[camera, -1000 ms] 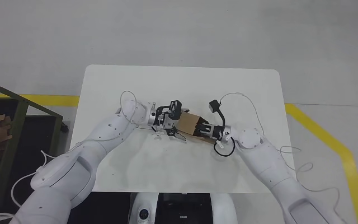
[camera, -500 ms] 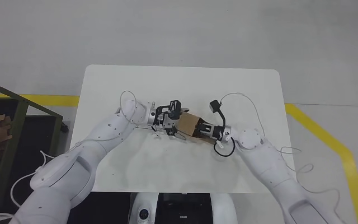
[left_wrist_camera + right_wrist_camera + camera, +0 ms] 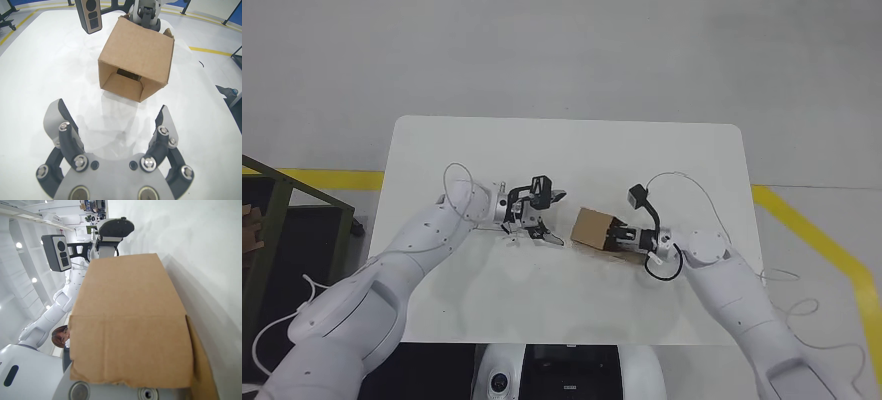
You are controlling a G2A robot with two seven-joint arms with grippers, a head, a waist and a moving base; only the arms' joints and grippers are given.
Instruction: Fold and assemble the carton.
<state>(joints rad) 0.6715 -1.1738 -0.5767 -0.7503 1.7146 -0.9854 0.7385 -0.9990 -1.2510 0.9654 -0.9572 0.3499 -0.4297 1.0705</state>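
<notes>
Carton point(image 3: 592, 227) near table point(image 3: 442, 150) centre, open end toward 9 o'clock. Left gripper point(image 3: 112, 107) there — wide, empty, apart. Right gripper point(image 3: 618, 238) at its 3 o'clock — carton hides the grip; cannot tell.

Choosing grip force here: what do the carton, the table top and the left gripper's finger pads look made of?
Carton: plain brown cardboard, matte, with raw cut edges. Table: smooth white top, slightly glossy, faintly reflecting; likely laminate. Left gripper pads: black, ribbed, probably rubber.

White table point(image 3: 662, 160), yellow floor tape point(image 3: 812, 232), dark green frame point(image 3: 270, 215) nearby
</notes>
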